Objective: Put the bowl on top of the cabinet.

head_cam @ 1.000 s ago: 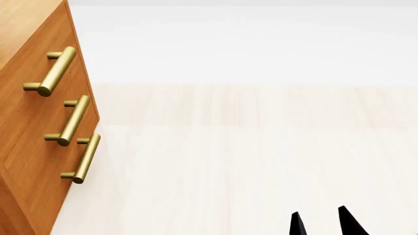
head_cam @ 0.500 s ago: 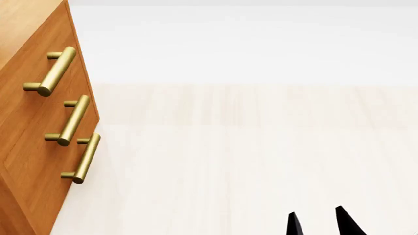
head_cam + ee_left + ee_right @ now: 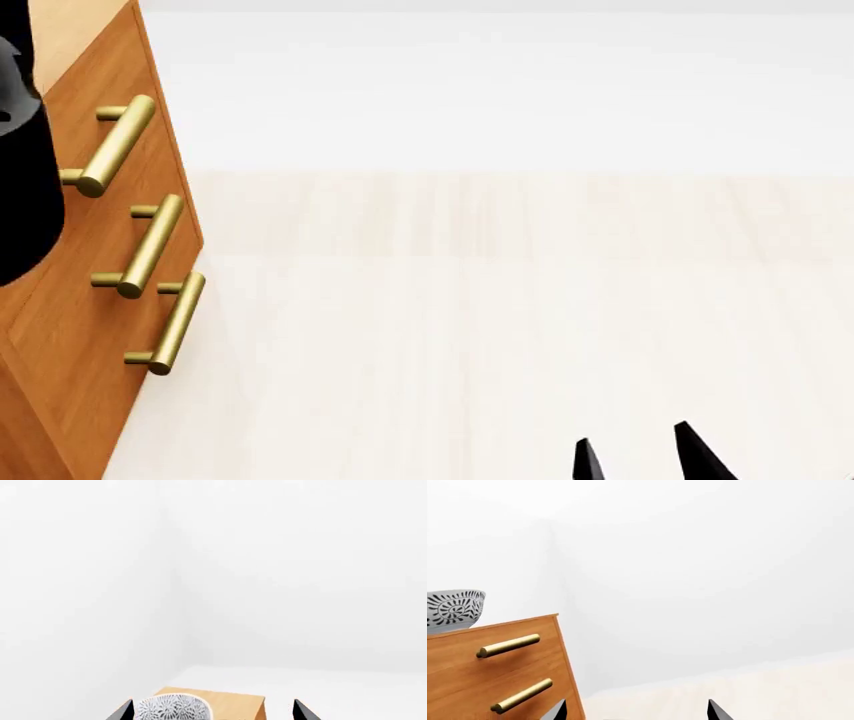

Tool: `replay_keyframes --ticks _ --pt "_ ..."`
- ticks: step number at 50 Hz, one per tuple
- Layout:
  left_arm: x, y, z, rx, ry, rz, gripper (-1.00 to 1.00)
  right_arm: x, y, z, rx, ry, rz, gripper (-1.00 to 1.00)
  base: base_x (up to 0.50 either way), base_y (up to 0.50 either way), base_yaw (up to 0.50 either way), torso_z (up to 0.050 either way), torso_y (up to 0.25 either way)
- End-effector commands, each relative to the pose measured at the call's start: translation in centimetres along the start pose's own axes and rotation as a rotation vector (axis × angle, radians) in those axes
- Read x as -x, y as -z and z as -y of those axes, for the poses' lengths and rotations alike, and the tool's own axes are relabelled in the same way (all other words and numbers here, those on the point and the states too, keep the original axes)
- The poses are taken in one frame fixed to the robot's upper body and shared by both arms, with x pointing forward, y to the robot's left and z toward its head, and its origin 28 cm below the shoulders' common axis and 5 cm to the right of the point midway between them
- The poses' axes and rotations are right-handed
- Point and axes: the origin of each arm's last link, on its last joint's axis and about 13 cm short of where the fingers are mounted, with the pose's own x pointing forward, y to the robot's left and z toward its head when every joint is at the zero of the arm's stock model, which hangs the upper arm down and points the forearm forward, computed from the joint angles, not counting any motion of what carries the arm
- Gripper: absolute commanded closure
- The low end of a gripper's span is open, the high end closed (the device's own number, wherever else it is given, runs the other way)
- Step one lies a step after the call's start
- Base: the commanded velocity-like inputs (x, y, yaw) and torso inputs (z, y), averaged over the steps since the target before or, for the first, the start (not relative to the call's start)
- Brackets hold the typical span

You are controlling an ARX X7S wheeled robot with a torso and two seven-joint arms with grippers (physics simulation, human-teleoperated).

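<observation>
1. Head view: one cabinet [image 3: 94, 260] fills the 9 o'clock side, its orange-brown front carrying three brass bar handles [image 3: 150, 246] stacked one under another. A black arm part [image 3: 20, 160] covers the cabinet's front at the frame's 9 o'clock edge; whether it is the left arm's gripper I cannot tell. The right gripper [image 3: 638, 455] shows at 5 o'clock as two black fingertips spread apart with bare pale floor [image 3: 507, 300] between them, holding nothing. No bowl shows in this view.

2. Left wrist view: the left gripper [image 3: 210, 711] shows two black fingertips set wide apart at the frame's edge. One bowl [image 3: 173, 707], white with a dense grey-black pattern, lies between them, close to one fingertip; whether that finger touches it I cannot tell. Past the bowl is the cabinet's lighter wood top [image 3: 233, 705]. White walls fill the rest.

3. Right wrist view: the bowl [image 3: 454, 609] sits upright on the cabinet's [image 3: 500, 675] top edge. Two brass handles are visible here. Two black fingertips of the right gripper [image 3: 637, 711] stand wide apart, gripping nothing.
</observation>
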Motion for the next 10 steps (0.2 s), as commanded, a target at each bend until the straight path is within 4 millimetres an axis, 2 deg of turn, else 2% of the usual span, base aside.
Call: replay_keyframes --ticks 1,10 --pt "1.5 1.1 1.0 -0.062 0.054 0.038 -1.0 0.1 0.0 -0.3 0.015 -0.017 -0.001 -1.0 0.0 0.0 0.0 0.0 0.0" --pt "3.2 1.2 1.8 -0.096 0.105 0.075 -1.0 0.2 -0.1 -0.4 0.016 -0.02 0.002 -1.0 0.0 0.0 0.0 0.0 0.0"
